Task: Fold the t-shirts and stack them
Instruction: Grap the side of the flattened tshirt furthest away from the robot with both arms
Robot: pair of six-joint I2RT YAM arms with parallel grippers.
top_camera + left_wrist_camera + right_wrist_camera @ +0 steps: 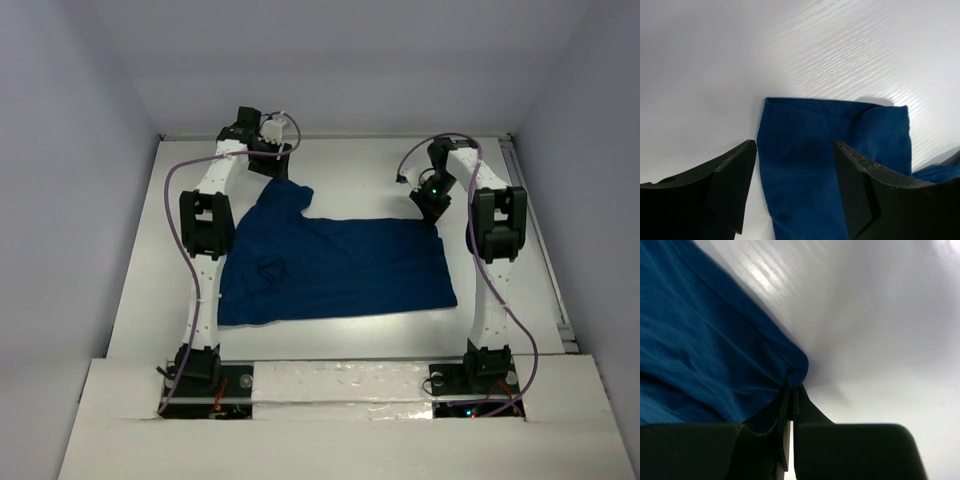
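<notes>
White counter (380, 160) fills the floor of a pale, plain-walled enclosure (330, 60), and you have the dark blue t-shirt (335, 270) lying mostly flat across the middle of the top view, with soft wrinkles and a small bunched crease toward its left half. One sleeve (285, 197) sticks out toward the upper left of that frame, and your left arm (207, 225) reaches over it. From the left wrist view the left jaws stand apart, the two black fingers (732, 185) at the lower corners of the frame and the sleeve end (830, 150) lying on the counter between them; you cannot tell whether either finger touches the cloth. Your right arm (495, 225) bends down to the shirt's upper right corner (437, 226). In the right wrist view the right jaws are clamped on a small fold of that corner (796, 371), the rest of the blue cloth spreading into the left half of the frame and bare counter (880, 330) on the right.
</notes>
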